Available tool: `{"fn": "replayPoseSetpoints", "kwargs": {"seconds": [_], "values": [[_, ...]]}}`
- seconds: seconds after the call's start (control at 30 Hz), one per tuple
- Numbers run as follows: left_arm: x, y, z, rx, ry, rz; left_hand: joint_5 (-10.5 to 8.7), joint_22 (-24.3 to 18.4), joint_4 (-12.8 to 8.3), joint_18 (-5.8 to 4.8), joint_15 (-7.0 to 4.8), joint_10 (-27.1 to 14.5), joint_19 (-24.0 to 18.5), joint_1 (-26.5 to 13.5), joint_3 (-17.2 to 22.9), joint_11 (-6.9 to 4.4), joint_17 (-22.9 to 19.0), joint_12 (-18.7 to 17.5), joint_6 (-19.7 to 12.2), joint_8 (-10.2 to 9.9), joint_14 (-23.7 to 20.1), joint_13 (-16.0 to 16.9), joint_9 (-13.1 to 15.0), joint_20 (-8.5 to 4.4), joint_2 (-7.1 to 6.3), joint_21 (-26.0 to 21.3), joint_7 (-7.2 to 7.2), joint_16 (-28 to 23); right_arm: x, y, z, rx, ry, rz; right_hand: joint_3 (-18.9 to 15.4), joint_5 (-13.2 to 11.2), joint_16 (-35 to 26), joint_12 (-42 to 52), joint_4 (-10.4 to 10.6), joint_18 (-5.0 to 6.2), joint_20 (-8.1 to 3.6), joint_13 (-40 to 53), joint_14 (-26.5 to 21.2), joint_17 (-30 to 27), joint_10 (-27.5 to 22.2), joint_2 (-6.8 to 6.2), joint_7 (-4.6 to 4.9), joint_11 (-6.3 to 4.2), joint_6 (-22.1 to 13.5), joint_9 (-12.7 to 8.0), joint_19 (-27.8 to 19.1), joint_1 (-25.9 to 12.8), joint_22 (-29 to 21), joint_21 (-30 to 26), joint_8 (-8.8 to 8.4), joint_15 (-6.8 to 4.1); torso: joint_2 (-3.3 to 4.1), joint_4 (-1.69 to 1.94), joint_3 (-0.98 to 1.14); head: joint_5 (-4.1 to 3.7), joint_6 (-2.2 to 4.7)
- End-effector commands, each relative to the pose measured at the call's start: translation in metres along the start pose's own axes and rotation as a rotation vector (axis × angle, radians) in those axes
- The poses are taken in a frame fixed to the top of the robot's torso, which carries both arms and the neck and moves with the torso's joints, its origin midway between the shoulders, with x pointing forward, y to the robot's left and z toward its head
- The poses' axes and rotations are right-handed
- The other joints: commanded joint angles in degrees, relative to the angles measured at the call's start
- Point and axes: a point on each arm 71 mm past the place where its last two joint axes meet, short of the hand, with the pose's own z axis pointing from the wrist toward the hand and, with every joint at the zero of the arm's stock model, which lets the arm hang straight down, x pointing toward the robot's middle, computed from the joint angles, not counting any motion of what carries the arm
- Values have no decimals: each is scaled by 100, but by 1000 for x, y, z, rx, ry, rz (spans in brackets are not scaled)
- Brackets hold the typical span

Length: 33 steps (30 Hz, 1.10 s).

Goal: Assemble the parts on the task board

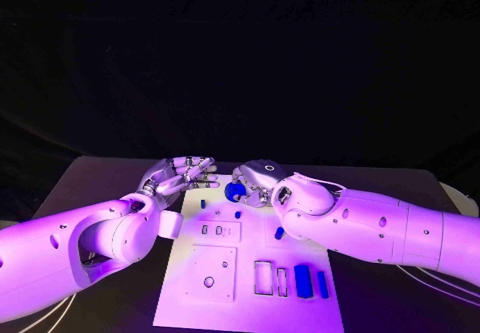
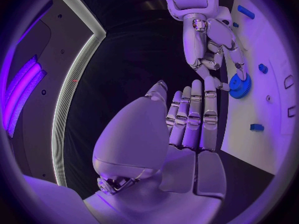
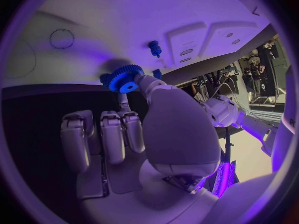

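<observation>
The white task board (image 1: 250, 305) lies in the middle of the table. My right hand (image 1: 258, 182) hovers over its far end and pinches a blue gear (image 1: 236, 192) between the thumb and a finger. The right wrist view has the gear (image 3: 124, 78) close above the board (image 3: 93, 20), near a small blue peg (image 3: 154, 47). My left hand (image 1: 182, 176) is raised beside the board's far left corner, fingers straight, holding nothing. The left wrist view shows that left hand (image 2: 187, 129), with the right hand (image 2: 209, 40) and its gear (image 2: 238, 84) beyond it.
Small blue pegs (image 1: 203, 204) (image 1: 238, 214) stand on the board's far part, and a blue piece (image 1: 279, 232) lies by my right forearm. Two blue bars (image 1: 302, 281) (image 1: 322, 284) lie beside rectangular slots (image 1: 264, 276). Cables (image 1: 440, 277) trail at the table's right.
</observation>
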Motion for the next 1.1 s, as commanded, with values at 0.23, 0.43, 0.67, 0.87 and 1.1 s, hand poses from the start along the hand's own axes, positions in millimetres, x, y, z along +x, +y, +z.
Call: {"fn": "replayPoseSetpoints", "kwargs": {"seconds": [0.23, 0.43, 0.67, 0.87, 1.1], "values": [[3, -2, 1, 9, 20, -11, -14, -8, -3, 82, 26, 36, 48, -58, 26, 23, 9, -35, 11, -36, -10, -2, -7, 6, 4, -24, 52, -18, 8, 2, 5, 0, 14, -28, 51, -2, 19, 14, 6, -82, -43, 1198, 597, 1507, 333, 17, -191, -37, 233, 1, 589, -72, 1508, 24, -4, -47, -2, -20, 10, 23, -12], [3, -2, 1, 9, 21, -11, -14, -8, -3, 82, 26, 36, 48, -58, 26, 23, 9, -35, 11, -36, -10, -2, -7, 6, 4, -24, 52, -18, 11, 2, 7, 3, 25, -32, 63, -27, 19, 0, 15, -82, -42, 1182, 597, 1507, 319, -5, -181, -30, 217, -12, 589, -111, 1508, 24, -35, -43, -2, -14, 11, 20, -12], [3, -2, 1, 8, 21, -10, -14, -8, -3, 82, 26, 36, 48, -58, 26, 23, 9, -35, 11, -36, -10, -2, -7, 6, 4, -24, 52, -18, 13, 1, 9, 11, 32, -35, 41, -320, 19, -127, 99, -82, 39, 1044, 597, 1507, 189, -132, -17, 114, -176, -139, 589, -322, 1508, 24, -370, 74, -1, -20, 14, 15, -8], [3, -2, 1, 7, 20, -10, -14, -8, -3, 82, 26, 36, 48, -58, 26, 23, 9, -35, 11, -36, -10, -2, -7, 6, 4, -24, 52, -18, 15, -1, 9, 17, 55, -32, -261, -499, 19, -206, 361, -82, 150, 957, 597, 1507, 98, -162, 83, 210, -449, -201, 589, -679, 1508, 24, -617, 169, -1, -19, 16, 18, -1], [2, -2, 1, 7, 19, -10, -14, -15, -6, 83, 26, 39, 51, -58, 33, 23, 16, -45, 13, -41, -11, -2, -9, 7, 2, -33, 51, -26, 17, -4, 8, 27, 86, -29, -527, -301, 19, -167, 396, -82, 172, 999, 597, 1507, 134, 76, 66, 210, -312, -169, 589, -1129, 1508, 24, -636, 179, -1, -25, 18, 22, -7]]}}
